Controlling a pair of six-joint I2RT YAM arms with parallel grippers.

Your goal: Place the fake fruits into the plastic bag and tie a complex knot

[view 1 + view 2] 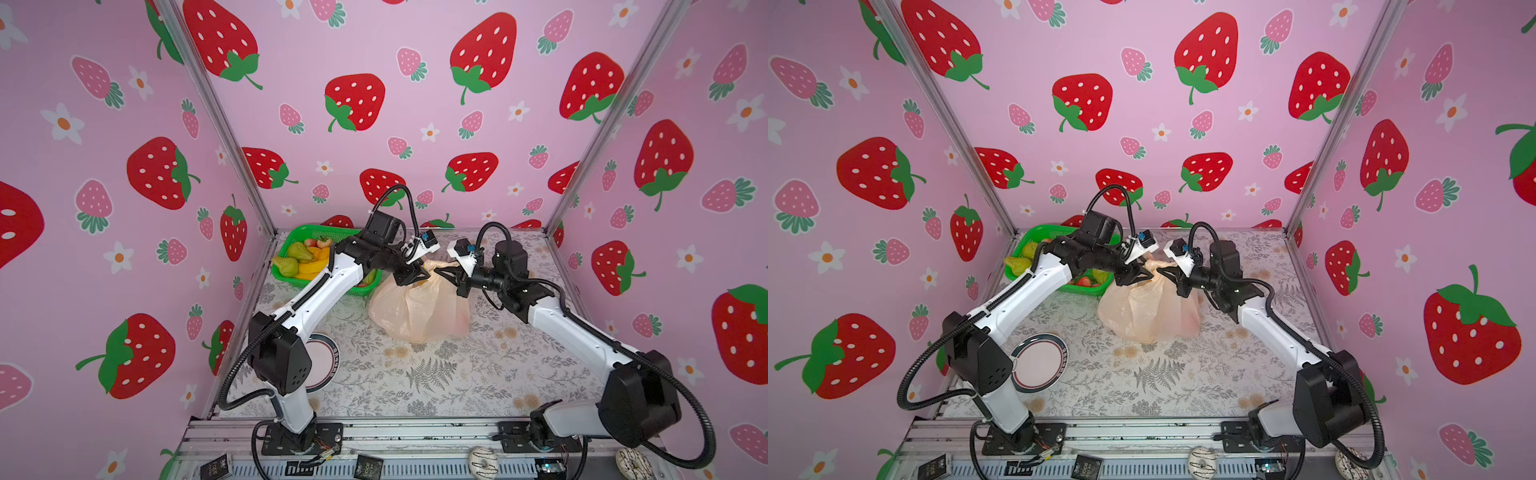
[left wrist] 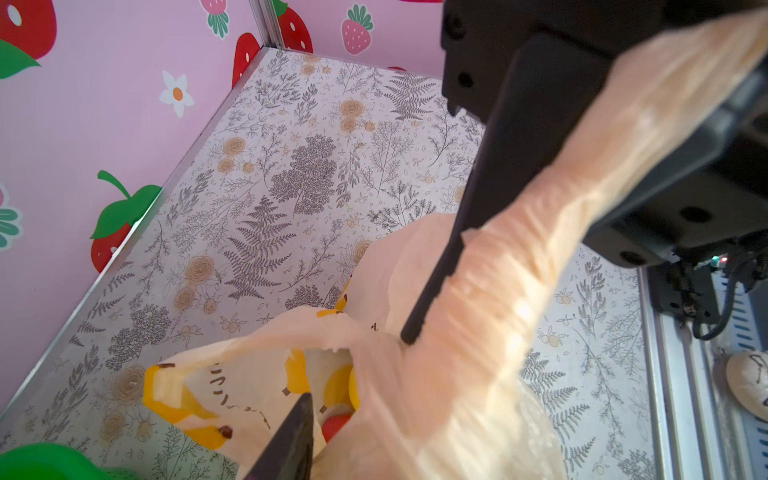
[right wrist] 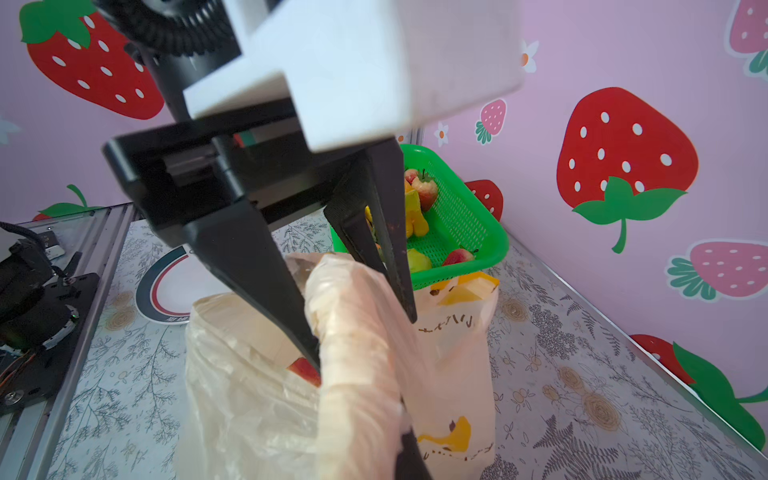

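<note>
At centre frame in both top views, we see the plastic bag [image 1: 415, 316]; the right gripper [image 1: 441, 272] pinches its twisted handle [image 3: 357, 395], the left gripper [image 3: 361, 341] spread around it. A hard pull could tear the thin film.

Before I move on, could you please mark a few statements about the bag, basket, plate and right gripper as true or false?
The green basket holds fake fruits. True.
The plastic bag lies flat and empty. False: it bulges, with a red fruit visible inside.
The right gripper is shut on the bag's handle. True.
The plate sits by the right arm's base. False: it sits by the left arm's base.
</note>
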